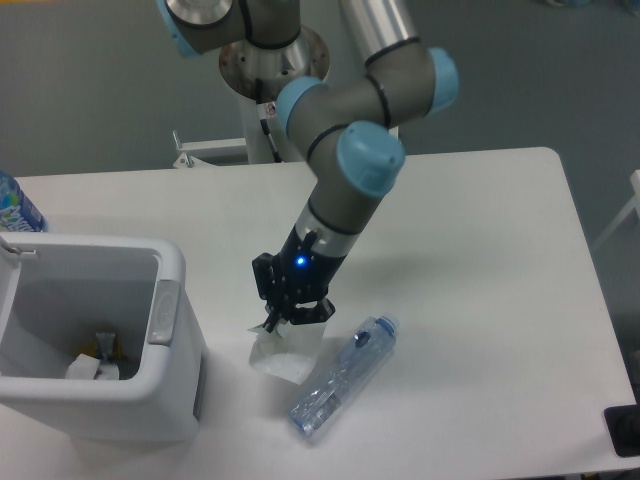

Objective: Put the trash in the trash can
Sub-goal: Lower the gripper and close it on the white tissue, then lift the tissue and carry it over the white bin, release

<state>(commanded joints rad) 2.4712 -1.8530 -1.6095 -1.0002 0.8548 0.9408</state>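
Observation:
The crumpled white wrapper hangs from my gripper's fingers above the white table, just right of the trash can. My gripper points down right over the wrapper's upper edge, its dark fingers closed together and touching the paper. A corner of the wrapper sticks up by the left finger. The crushed clear bottle with a bluish cap lies on its side, slanting to the right of the wrapper, apart from the gripper. The white trash can stands at the front left, open at the top, with a grey latch tab on its right wall.
Some paper scraps lie at the bottom of the trash can. A bottle with a blue printed label stands at the far left edge behind the can. A dark object sits at the table's front right corner.

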